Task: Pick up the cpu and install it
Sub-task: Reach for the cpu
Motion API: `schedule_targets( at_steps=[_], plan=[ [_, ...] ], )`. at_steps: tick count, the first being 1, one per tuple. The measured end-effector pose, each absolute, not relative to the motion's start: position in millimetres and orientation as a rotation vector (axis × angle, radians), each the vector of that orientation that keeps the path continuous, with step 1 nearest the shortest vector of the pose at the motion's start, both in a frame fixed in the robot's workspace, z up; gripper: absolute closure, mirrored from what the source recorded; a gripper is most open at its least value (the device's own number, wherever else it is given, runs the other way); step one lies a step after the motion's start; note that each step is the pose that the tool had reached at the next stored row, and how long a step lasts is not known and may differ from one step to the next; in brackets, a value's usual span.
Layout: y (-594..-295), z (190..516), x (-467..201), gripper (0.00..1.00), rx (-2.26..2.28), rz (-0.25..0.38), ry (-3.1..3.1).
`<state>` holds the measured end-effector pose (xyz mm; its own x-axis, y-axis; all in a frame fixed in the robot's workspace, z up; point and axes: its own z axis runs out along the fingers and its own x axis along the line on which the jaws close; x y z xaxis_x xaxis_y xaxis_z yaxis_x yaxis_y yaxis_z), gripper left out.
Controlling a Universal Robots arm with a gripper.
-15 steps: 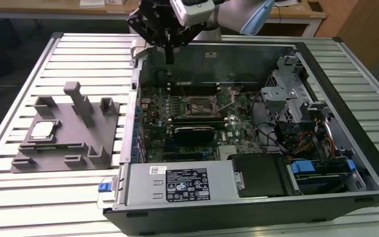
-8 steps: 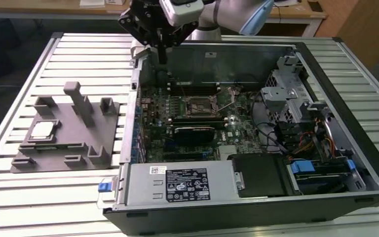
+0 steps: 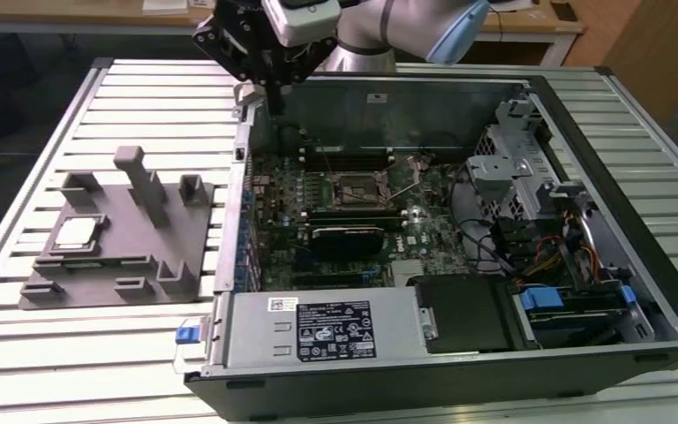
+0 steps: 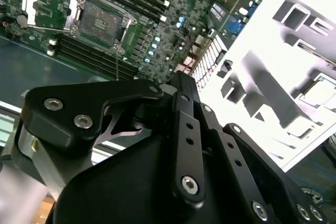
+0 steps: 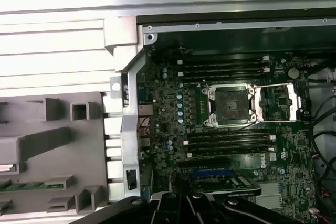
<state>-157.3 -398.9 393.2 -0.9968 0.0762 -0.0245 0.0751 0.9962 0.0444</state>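
The cpu [image 3: 77, 231], a small pale square chip, lies in a recess of the grey tray [image 3: 127, 265] on the exterior view's left. My gripper [image 3: 275, 102] hangs above the far left corner of the open computer case, well away from the chip, shut with nothing in it. The empty cpu socket [image 3: 357, 187] sits mid-motherboard with its metal latch frame swung open; it shows in both wrist views as the socket [image 5: 231, 106] and the socket [image 4: 102, 22]. In the second wrist view the gripper's black linkage fills the foreground, and the tray [image 4: 273, 77] appears beyond it.
The case's upright metal wall [image 3: 241, 177] stands between tray and motherboard. The tray carries tall posts [image 3: 139, 172]. Memory sticks [image 3: 345, 159], a black card [image 3: 357, 237], the power supply [image 3: 315, 329], drive cages [image 3: 516, 168] and cables crowd the case. The slatted table [image 3: 33, 353] lies around it.
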Motion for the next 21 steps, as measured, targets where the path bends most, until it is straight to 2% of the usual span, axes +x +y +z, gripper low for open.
schedule_targets(
  at_steps=[21],
  plan=[
    [-399, 390, -199, 0.89, 0.118, 0.068, 3.112]
  ],
)
